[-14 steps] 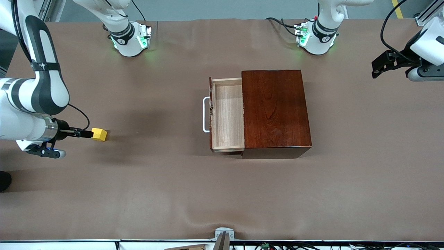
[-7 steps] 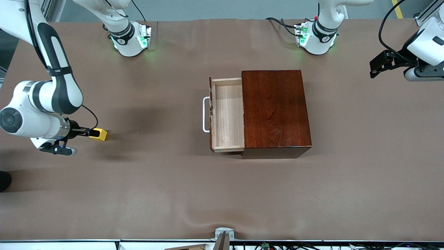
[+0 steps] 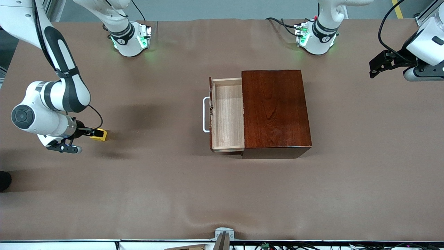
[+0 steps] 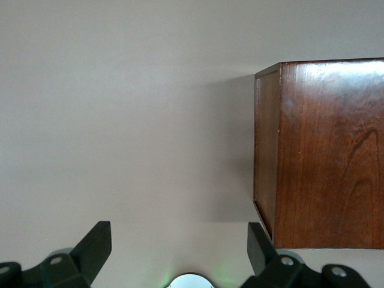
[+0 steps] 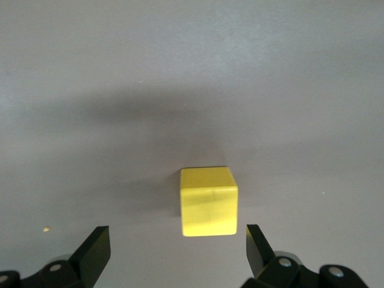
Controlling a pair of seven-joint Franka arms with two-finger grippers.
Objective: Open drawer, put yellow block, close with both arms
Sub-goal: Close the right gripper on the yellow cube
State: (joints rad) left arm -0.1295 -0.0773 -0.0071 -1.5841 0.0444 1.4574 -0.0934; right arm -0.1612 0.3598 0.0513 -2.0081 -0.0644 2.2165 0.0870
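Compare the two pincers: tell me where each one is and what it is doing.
The right pincer hangs low over the small bright yellow cube at the right arm's end of the table, fingers either side of it in the right wrist view; the left pincer waits up high near the left arm's end, with only the glossy dark-red wooden box in its wrist view. Both are open and hold nothing.

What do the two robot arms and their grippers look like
Both arms are glossy white with dark grey joint bands. The right arm has a round dark grey joint cap and a thin black cable. The left arm also trails a black cable. The right gripper and left gripper are black, with two fingers. Both bases glow green.
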